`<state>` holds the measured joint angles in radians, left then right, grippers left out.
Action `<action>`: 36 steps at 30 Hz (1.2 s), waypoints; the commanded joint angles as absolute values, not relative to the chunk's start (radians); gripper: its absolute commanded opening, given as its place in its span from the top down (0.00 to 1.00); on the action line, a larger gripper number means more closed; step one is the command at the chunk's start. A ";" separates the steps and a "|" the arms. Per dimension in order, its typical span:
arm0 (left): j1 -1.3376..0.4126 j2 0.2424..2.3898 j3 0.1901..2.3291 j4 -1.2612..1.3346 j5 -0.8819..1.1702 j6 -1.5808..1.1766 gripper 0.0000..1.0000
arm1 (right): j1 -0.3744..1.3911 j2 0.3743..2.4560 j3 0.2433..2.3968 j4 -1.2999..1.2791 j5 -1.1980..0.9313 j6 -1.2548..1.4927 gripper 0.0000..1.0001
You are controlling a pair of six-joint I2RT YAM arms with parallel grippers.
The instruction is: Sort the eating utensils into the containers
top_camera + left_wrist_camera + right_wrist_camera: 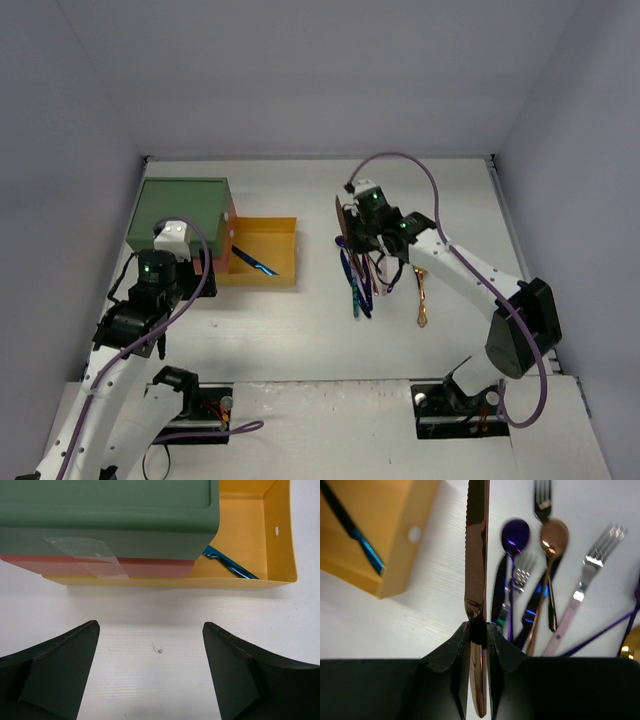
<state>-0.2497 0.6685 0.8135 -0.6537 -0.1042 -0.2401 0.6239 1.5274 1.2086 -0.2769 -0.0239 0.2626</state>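
My right gripper (479,630) is shut on the handle of a copper knife (476,555), held on edge above the table, blade pointing away. In the top view this gripper (348,238) hovers over the pile of eating utensils (365,285). Below it lie a purple spoon (515,532), a copper spoon (553,535) and a pink fork (590,575). The containers (180,210) stand at the left under a green top. The yellow drawer (245,530) is pulled out with a blue utensil (230,565) inside. My left gripper (150,650) is open and empty, just in front of the stack.
The orange-red drawer (100,566) sits shut under the green top (110,515), with clear tape on the front. A gold spoon (423,300) lies to the right of the pile. Grey walls close in the table on three sides.
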 commanded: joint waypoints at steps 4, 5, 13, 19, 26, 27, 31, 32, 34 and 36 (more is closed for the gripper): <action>-0.252 0.673 0.830 -0.604 -0.099 -0.252 0.18 | 0.754 1.757 1.561 -0.209 -0.149 0.110 1.00; -0.252 0.673 0.830 -0.603 -0.098 -0.252 0.18 | 0.762 1.803 1.611 -0.202 -0.172 0.098 1.00; -0.253 0.676 0.829 -0.604 -0.095 -0.251 0.18 | 0.794 2.044 1.850 -0.183 -0.261 0.026 1.00; -0.254 0.680 0.830 -0.602 -0.089 -0.250 0.18 | 0.819 2.144 1.865 -0.135 -0.278 0.025 1.00; -0.253 0.683 0.828 -0.600 -0.084 -0.250 0.18 | 0.830 2.171 1.798 -0.044 -0.294 0.073 1.00; -0.253 0.684 0.828 -0.600 -0.084 -0.250 0.18 | 0.831 2.171 1.798 -0.040 -0.291 0.090 1.00; -0.253 0.686 0.828 -0.600 -0.083 -0.251 0.18 | 0.837 2.172 1.798 -0.028 -0.267 0.136 1.00; -0.253 0.687 0.828 -0.600 -0.083 -0.250 0.18 | 0.840 2.171 1.798 -0.028 -0.253 0.141 1.00; -0.253 0.687 0.830 -0.600 -0.083 -0.250 0.18 | 0.842 2.175 1.794 -0.026 -0.250 0.151 1.00; -0.255 0.687 0.828 -0.600 -0.081 -0.250 0.18 | 0.844 2.180 1.781 -0.028 -0.253 0.153 1.00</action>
